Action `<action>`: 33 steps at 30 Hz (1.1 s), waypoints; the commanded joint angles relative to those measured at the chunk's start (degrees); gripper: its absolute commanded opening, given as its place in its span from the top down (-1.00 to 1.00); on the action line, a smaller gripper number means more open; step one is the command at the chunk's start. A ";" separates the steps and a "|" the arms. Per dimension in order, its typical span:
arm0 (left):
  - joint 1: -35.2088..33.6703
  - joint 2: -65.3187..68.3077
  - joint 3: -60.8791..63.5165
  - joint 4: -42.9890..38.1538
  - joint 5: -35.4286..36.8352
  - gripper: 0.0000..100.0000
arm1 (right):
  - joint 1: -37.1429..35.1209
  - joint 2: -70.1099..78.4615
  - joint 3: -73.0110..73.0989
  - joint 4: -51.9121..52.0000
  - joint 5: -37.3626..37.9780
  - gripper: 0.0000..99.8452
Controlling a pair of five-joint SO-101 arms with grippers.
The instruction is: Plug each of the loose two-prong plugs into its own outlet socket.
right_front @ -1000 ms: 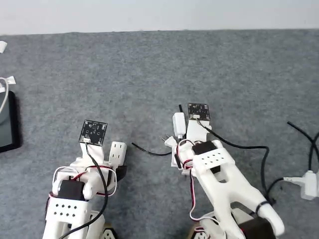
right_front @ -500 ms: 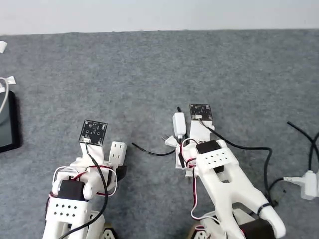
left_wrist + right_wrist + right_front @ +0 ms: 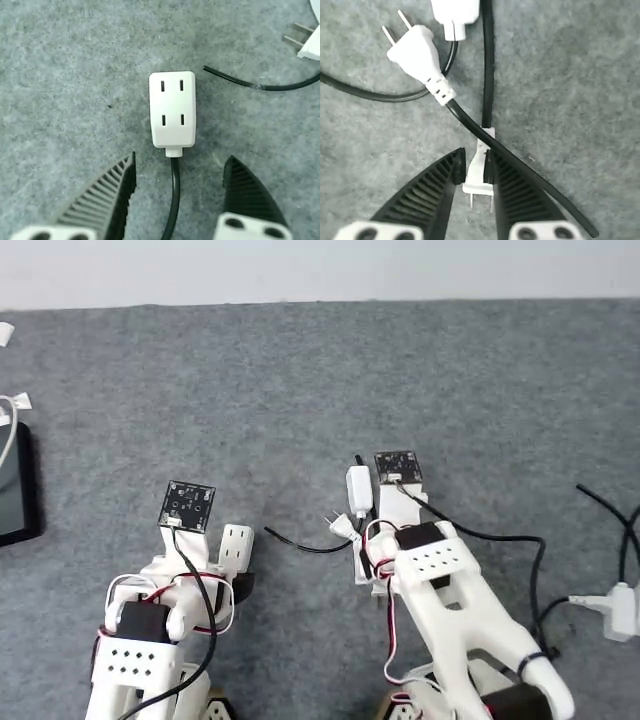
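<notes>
A grey felt tabletop (image 3: 300, 370) carries two robot arms. Mid-table toward the near edge, the right gripper (image 3: 475, 157) is clenched on a small white two-prong plug (image 3: 479, 174) with a black cord. Just beside it lie a second white two-prong plug (image 3: 420, 50), prongs free, and a white outlet socket (image 3: 455, 12). Toward the near left corner, the left gripper (image 3: 181, 160), jaws spread and holding nothing, hovers over a white two-socket outlet block (image 3: 172, 107).
</notes>
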 commanded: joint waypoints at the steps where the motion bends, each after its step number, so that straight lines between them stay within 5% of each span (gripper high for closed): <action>1: -0.26 -0.53 -0.57 -1.67 0.00 0.56 | 0.66 2.86 -2.99 0.48 1.14 0.86; 18: -0.26 -0.53 -0.48 -1.67 0.00 0.56 | 5.58 7.69 -5.01 1.10 5.54 0.86; 33: -0.35 -0.79 -0.48 -1.67 0.00 0.56 | -4.00 7.78 -4.04 0.48 5.27 0.86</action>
